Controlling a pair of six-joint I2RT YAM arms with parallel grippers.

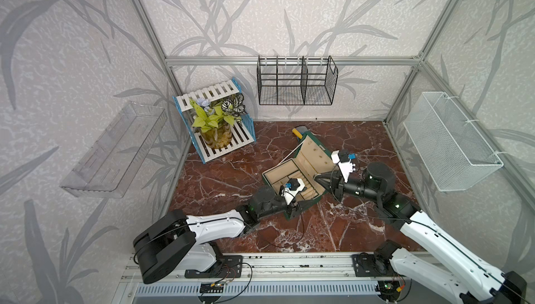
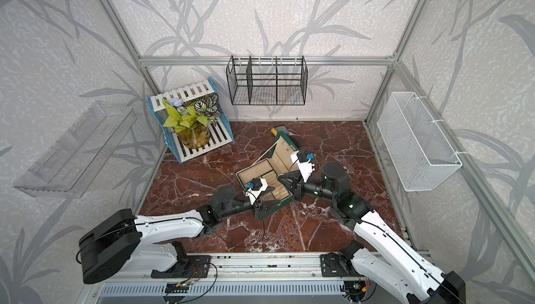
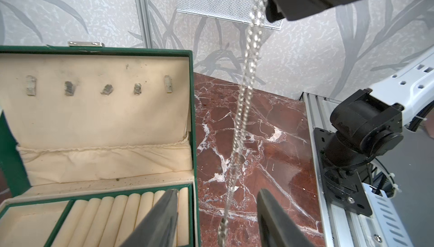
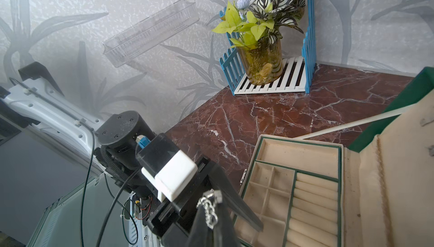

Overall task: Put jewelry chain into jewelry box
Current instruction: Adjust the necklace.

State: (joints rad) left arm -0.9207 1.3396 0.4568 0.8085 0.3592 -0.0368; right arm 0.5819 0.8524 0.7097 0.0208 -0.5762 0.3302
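Left pincer (image 3: 217,193) parted, right pincer (image 4: 209,202) clamped

Grey-leaf papered walls (image 1: 289,13) and aluminium rails (image 1: 289,61) enclose a red-brown marble bench (image 1: 220,181). A black wire basket (image 1: 296,85) hangs at the back, a white mesh basket (image 1: 451,143) and a clear tray (image 1: 115,149) on the sides; a potted plant (image 1: 208,119) sits in a blue-white slatted rack (image 1: 211,93).
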